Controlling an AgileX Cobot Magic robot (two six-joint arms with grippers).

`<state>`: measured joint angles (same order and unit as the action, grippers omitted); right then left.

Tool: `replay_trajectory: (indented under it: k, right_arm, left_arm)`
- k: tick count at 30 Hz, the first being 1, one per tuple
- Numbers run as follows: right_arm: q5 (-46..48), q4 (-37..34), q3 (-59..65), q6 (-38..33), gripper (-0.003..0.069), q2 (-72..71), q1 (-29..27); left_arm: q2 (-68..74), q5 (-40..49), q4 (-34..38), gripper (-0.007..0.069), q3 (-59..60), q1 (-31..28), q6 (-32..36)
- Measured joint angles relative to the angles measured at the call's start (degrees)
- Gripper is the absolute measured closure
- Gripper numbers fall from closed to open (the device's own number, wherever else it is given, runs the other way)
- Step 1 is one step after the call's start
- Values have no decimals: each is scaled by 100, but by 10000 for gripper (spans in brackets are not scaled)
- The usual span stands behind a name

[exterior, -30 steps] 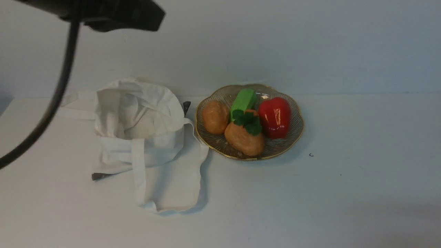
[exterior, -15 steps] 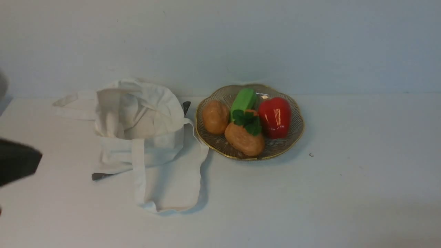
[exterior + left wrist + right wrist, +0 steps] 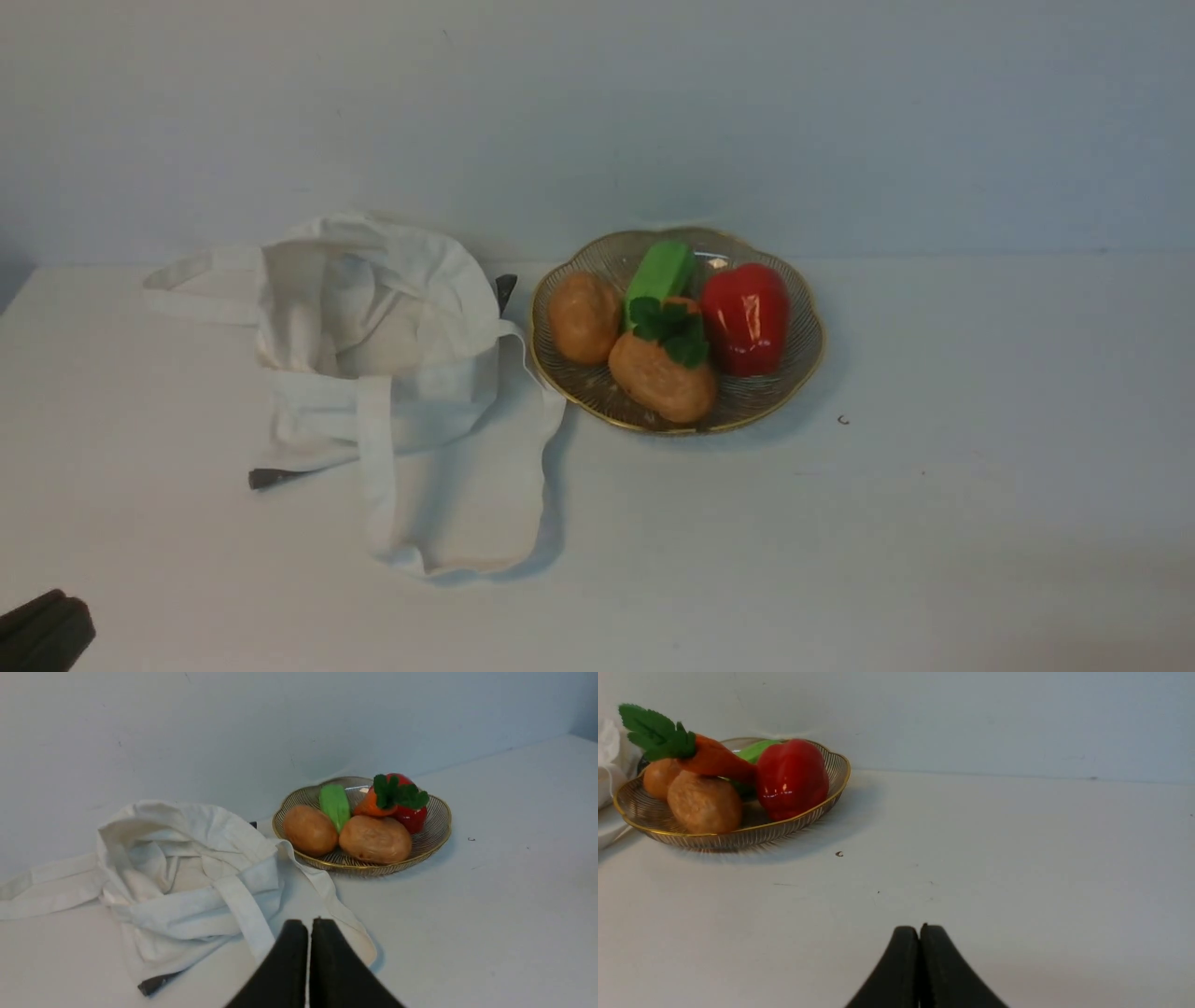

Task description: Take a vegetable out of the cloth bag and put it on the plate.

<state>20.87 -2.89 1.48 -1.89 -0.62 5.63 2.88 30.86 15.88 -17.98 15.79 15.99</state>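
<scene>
1. Jaws on your left gripper (image 3: 309,924) are pressed together with nothing between them. It hangs well above the table (image 3: 934,523), near the cloth bag (image 3: 392,355) on your side of it.
2. Your right gripper (image 3: 919,928) is closed and empty too, and sits well apart from the plate (image 3: 805,369).
3. The bag lies slumped and crumpled with its mouth open. One strap (image 3: 327,889) runs right up beside the plate's rim. You cannot see whether anything is left inside.
4. The carrot (image 3: 717,760) is out of the bag and on the plate. It is perched by the front potato (image 3: 583,317), next to the green vegetable (image 3: 661,269) and the red pepper (image 3: 745,317). The placing looks done to you.
5. Watch the perch: the carrot rests on rounded tops, not on the glass. A knock to the plate could roll it over the rim.
6. Watch the strap: if your left gripper snags it while moving, the cloth could tug or nudge the plate and shake the pile.
</scene>
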Motion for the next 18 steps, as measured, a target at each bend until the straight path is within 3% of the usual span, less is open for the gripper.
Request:
replay_trajectory:
  k: [18]
  right_arm:
    - [0, -6, 0, 0, 673, 0, 0]
  left_arm:
    - [-28, -50, -112, 629, 667, 0, -13]
